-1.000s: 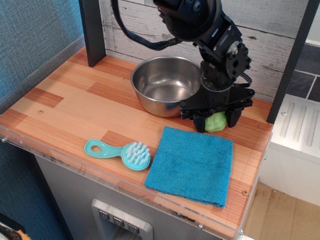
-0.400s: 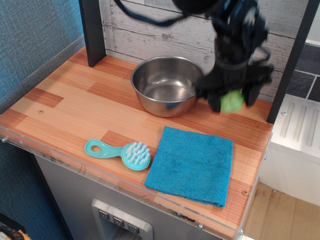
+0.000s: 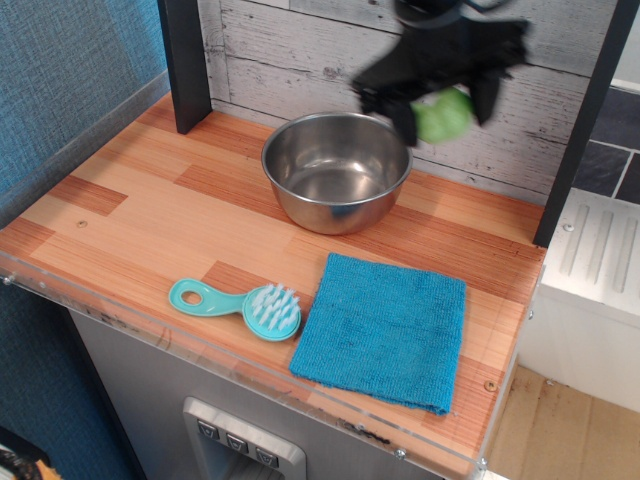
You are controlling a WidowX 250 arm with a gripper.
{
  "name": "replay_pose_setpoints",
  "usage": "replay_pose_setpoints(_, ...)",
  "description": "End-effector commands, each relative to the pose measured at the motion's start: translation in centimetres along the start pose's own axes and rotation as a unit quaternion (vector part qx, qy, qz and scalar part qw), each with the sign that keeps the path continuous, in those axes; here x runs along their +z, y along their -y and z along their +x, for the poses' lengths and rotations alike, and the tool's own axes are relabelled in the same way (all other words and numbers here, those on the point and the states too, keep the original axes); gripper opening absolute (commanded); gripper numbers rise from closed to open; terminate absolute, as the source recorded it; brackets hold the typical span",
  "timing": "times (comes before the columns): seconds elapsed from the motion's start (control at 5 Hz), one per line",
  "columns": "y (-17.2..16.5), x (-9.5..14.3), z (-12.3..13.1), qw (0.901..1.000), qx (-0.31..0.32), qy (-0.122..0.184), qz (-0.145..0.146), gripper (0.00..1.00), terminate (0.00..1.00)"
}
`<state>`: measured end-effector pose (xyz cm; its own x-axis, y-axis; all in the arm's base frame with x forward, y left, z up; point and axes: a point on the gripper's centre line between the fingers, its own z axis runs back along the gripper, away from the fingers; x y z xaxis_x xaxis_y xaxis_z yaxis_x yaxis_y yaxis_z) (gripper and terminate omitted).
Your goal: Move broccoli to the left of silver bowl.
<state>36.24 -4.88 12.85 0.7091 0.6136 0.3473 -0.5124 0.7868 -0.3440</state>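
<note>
At far left, a blue-grey textured wall panel (image 3: 60, 70) borders the worktop. The worktop (image 3: 150, 215) is a striped wood-laminate counter in light and reddish planks, with a clear plastic strip along its front edge. A dark upright post (image 3: 185, 60) stands at the back left corner, against a whitewashed plank backdrop (image 3: 290, 55).

Near the front edge lies a teal plastic brush (image 3: 240, 303), flat, with a looped handle and pale bristles facing up. Behind it, toward the back, sits the silver bowl (image 3: 335, 170): round, deep, polished steel with a rolled rim, resting upright on the counter.

Just beside the brush on its right, a blue terry cloth (image 3: 383, 330) lies flat, roughly square, with a nubby weave.

Above the bowl's right rim, the black gripper (image 3: 440, 90) is in the air, motion-blurred. Its jaws are clamped on the broccoli (image 3: 444, 113), a small lumpy light-green piece held well clear of the counter, up and to the right of the bowl.

At far right, a second dark post (image 3: 590, 110) stands before a white ribbed unit (image 3: 600, 250) and dark tiles.
</note>
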Motion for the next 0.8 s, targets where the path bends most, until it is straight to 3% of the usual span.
replay_pose_setpoints(0.0, -6.6, 5.8, 6.5, 0.9953, 0.066, 0.071, 0.004, 0.0, 0.0)
replay_pose_setpoints(0.2, -9.9, 6.0, 8.6, 0.9912, 0.1, 0.085, 0.019, 0.0, 0.0)
replay_pose_setpoints(0.6, -16.7, 4.0, 10.2, 0.9819, 0.148, 0.086, 0.082, 0.0, 0.0)
